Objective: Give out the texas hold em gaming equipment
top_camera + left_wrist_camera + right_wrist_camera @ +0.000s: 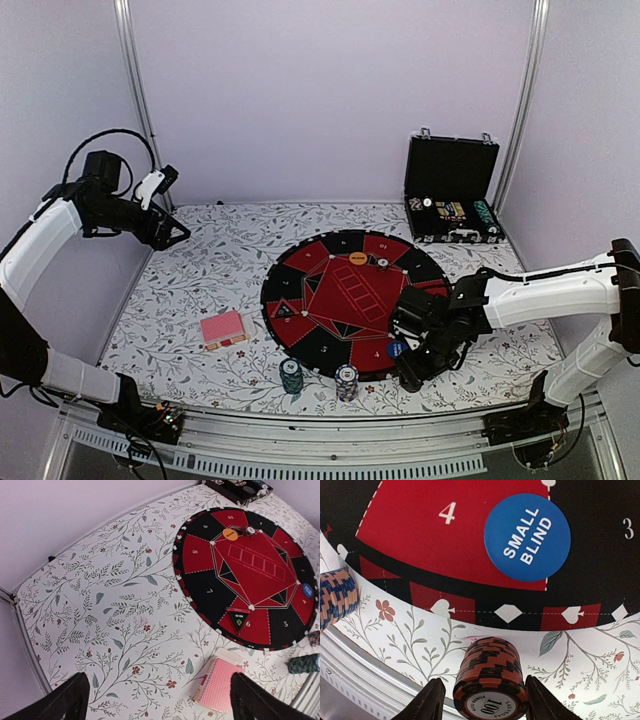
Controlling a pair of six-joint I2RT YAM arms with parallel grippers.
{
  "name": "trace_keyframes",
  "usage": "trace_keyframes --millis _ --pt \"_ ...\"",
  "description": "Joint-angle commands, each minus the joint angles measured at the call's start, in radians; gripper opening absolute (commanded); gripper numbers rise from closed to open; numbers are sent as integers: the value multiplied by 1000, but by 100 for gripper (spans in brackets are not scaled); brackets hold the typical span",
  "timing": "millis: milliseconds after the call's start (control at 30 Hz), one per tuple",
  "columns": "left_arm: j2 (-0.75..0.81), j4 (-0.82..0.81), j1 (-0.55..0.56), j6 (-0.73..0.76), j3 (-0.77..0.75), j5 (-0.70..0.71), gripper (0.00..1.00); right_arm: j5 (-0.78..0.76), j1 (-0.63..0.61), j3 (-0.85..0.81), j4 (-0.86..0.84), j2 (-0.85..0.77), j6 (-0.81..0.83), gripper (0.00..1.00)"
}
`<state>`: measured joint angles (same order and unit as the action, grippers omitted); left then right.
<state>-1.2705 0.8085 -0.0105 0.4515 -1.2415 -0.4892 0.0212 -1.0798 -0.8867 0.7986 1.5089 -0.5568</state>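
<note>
Floral cloth is spread over the bench (210, 260), lilac walls are seen behind, and the round red-and-black mat (285, 285) is laid out at centre. At the far right an open black case (450, 170) is propped, with more chips inside.

All the action is on the right. The right end effector (485, 682) is brought low at the mat's near rim, and a brown-red chip stack (492, 665) marked 100 is framed between its fingers (427, 702). The jaws are set part-way open, one each side of the stack. A sliver of cloth shows on one side, so the stack is not yet pinched. The stack is stood on the cloth just off the rim, below seat 4 and the blue SMALL BLIND disc (527, 536).

Two stacks are already posted along that rim, dark green (291, 376) and blue-white (347, 381). The orange button (358, 258) is placed on the far side of the mat. The pink-backed card deck (223, 329) is left undealt beside the mat's left edge.

The left end effector (172, 232) is held high at the far left, spread wide, with nothing gripped.

Chip distribution is judged to be the step in hand. A square, even grip on the stack is called for next, so that no chips are sheared off.
</note>
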Motion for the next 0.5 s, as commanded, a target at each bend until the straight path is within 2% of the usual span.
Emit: trace_keyframes --millis 0,467 --pt "-9 19 7 -5 -26 -5 100 -16 -5 14 -6 7 9 57" --pt "-19 20 7 -11 -36 -8 100 -53 -6 23 -18 2 11 47"
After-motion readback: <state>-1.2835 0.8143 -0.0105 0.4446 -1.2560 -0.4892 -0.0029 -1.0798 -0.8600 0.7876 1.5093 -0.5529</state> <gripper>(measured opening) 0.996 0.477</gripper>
